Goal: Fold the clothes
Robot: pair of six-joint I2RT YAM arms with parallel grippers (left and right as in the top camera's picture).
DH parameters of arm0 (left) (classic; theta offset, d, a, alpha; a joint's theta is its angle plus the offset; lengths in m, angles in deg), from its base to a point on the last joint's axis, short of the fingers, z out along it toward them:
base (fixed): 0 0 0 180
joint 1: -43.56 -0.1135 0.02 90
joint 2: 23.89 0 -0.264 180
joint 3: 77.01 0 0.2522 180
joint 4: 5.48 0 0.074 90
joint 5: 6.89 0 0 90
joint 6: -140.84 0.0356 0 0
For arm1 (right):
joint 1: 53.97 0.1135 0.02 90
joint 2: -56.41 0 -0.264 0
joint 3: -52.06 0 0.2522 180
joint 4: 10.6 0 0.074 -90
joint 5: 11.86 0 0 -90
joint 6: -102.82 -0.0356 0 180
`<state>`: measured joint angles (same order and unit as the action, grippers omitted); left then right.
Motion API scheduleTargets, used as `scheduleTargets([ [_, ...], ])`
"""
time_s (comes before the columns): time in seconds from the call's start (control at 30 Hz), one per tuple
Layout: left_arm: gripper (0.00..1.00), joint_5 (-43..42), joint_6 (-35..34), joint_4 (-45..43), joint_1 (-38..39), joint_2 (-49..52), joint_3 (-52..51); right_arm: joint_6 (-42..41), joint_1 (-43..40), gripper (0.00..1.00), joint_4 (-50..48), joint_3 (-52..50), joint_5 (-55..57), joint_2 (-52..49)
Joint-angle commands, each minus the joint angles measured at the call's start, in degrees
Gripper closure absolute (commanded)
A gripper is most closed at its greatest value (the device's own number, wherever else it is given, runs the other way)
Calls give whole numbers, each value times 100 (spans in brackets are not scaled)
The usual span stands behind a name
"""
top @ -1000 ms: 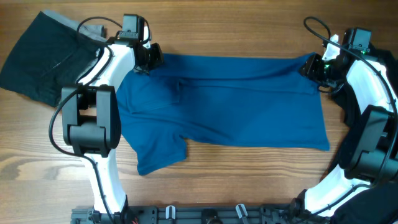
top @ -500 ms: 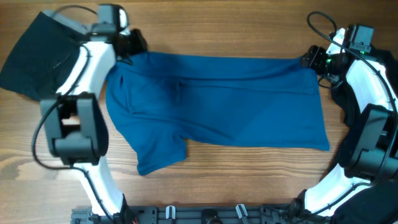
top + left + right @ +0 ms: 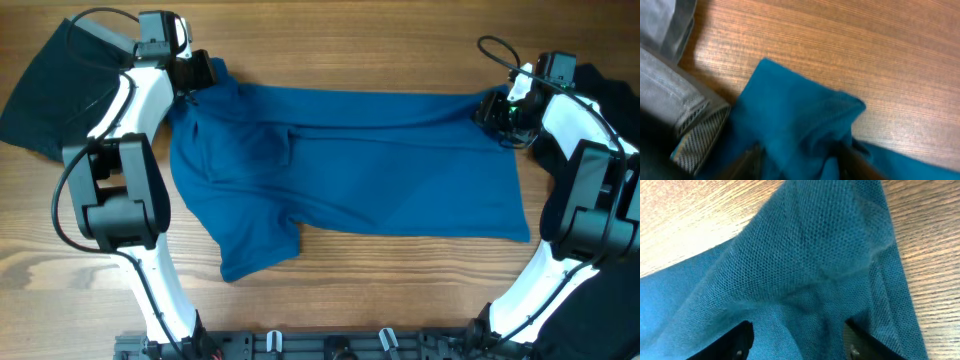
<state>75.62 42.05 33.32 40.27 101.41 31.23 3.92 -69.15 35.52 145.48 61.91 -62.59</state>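
A blue polo shirt (image 3: 380, 170) lies spread flat across the wooden table, with one sleeve (image 3: 255, 250) pointing toward the front. My left gripper (image 3: 200, 72) is at the shirt's far left corner, partly open and closing on a bunch of the blue cloth (image 3: 800, 115). In the left wrist view its fingers (image 3: 752, 157) show only as dark blurs at the bottom. My right gripper (image 3: 497, 108) is at the far right corner, open and closing on the shirt's hem (image 3: 820, 245), which tents up between its black fingers (image 3: 737, 340).
A dark garment (image 3: 60, 90) lies at the far left, and its grey cloth (image 3: 670, 100) sits beside the left gripper. More dark clothing (image 3: 600, 90) lies at the right edge. A black rail (image 3: 330, 345) runs along the front.
My left gripper has moved left and farther back, dragging the shirt's far left corner with it. My right gripper has shifted slightly left, still at the far right corner.
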Motion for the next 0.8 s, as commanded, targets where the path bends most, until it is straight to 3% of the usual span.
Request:
scheduleTargets([
  [0.0, 96, 48, -546, -431, -24, 37, 37, -13, 22, 47, 76, -50, 610, -372],
  [0.07, 96, -302, -1513, -957, -205, 37, 37, -15, 22, 57, 133, -50, 839, -424],
  [0.17, 96, -675, -1869, -1458, -367, 37, 37, -31, 17, 72, 149, -50, 1051, -439],
  [0.23, 91, -660, -1443, -1290, -369, 37, 37, -26, 17, 72, 151, -50, 1137, -439],
  [0.3, 70, -634, -957, -970, -345, 37, 37, 0, 17, 72, 136, -50, 1134, -439],
  [0.33, 66, -634, -737, -855, -330, 39, 37, 33, 17, 74, 131, -50, 1134, -439],
  [0.4, 58, -643, -306, -636, -286, 42, 37, 195, 17, 86, 114, -52, 1134, -446],
  [0.53, 51, -592, 168, -570, -94, 61, 35, 120, 11, 90, 177, -55, 1187, -608],
  [0.67, 54, -560, 260, -590, 59, 304, 35, -79, -7, 93, 356, -55, 1510, -697],
  [0.73, 64, -625, 260, -654, 127, 374, 37, -201, -63, 93, 391, -55, 1624, -697],
  [0.77, 78, -619, 236, -776, 173, 389, 37, -197, -107, 93, 398, -55, 1622, -697],
])
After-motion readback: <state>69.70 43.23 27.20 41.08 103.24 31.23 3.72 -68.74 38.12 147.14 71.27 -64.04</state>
